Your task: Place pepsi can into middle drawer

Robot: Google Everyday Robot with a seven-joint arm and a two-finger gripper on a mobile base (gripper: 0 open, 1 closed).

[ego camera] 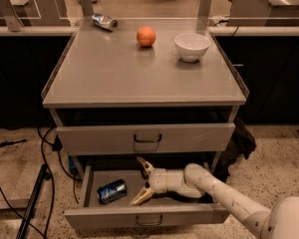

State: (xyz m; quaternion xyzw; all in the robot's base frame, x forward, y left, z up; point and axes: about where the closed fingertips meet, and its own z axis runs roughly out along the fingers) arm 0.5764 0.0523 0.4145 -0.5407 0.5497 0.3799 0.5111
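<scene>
The pepsi can (pixel 111 190), dark blue with a silver top, lies on its side on the floor of the open middle drawer (pixel 147 215), towards its left. My gripper (pixel 142 181) is inside the same drawer, just right of the can. Its fingers are spread wide apart and hold nothing, with a small gap to the can. The white arm reaches in from the lower right.
The drawer above (pixel 146 138) is shut. On the cabinet top (pixel 114 73) lie a silvery can (pixel 104 21) on its side at the back left, an orange (pixel 146 36) and a white bowl (pixel 191 46). Cables (pixel 45 148) run on the floor at the left.
</scene>
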